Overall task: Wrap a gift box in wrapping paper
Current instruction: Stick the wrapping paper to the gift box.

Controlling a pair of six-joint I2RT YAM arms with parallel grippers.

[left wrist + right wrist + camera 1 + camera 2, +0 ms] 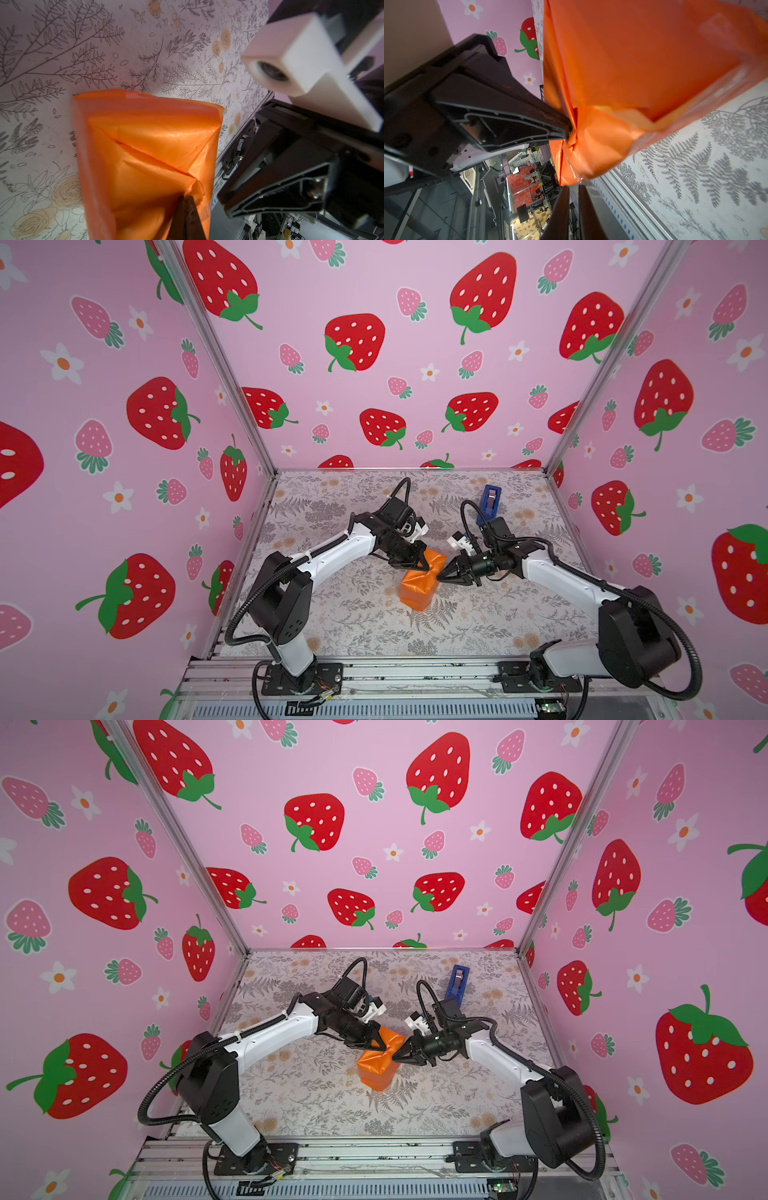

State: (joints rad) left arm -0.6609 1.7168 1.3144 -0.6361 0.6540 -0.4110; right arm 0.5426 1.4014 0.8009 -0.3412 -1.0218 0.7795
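The left gripper [424, 567] pinches the paper [417, 591] fold (likely holding it for taping); the right gripper [441, 575] hovers beside, jaws nearly together, empty.

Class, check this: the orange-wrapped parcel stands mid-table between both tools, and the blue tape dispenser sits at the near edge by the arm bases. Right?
Not quite. In both top views the blue tape dispenser sits near the far edge, behind the right arm, not by the bases. The rest holds.
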